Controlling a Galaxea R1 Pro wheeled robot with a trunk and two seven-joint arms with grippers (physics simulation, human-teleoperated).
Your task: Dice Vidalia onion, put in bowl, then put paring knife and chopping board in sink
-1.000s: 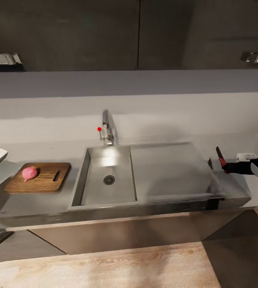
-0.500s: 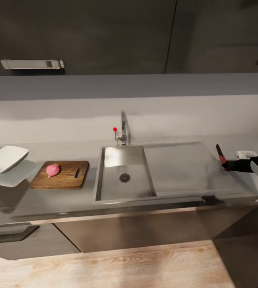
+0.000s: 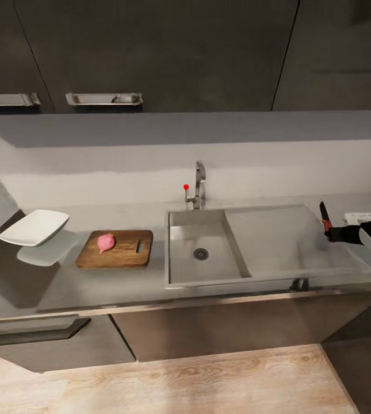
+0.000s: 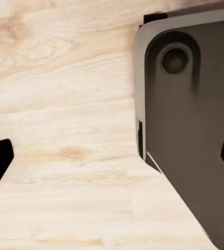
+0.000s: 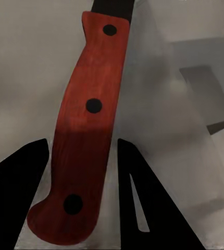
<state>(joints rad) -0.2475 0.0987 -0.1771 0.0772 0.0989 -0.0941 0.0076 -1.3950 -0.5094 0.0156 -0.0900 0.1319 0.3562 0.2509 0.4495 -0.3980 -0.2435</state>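
Note:
The pinkish Vidalia onion (image 3: 106,242) lies on the brown chopping board (image 3: 119,250), left of the sink (image 3: 180,270). Further left, the white bowl (image 3: 34,227) stands on the grey countertop (image 3: 64,284). At the far right, beyond the sink's drainboard, my right gripper (image 3: 333,233) is shut on the paring knife (image 3: 324,217), whose blade points up. In the right wrist view the red handle of the paring knife (image 5: 86,130) sits between the black fingers (image 5: 18,198) of that gripper (image 5: 78,200). My left gripper (image 4: 112,161) hangs open over the wooden floor, holding nothing.
A chrome tap (image 3: 199,185) with a red knob stands behind the basin. A small white object (image 3: 358,217) lies on the counter by the right gripper. Dark cabinets hang above. Under the left gripper are the wood floor (image 4: 65,104) and a dark base part (image 4: 190,130).
The whole head view has shifted, so sink, board and bowl now sit further right in the picture. The right gripper still holds the knife at the same spot in view.

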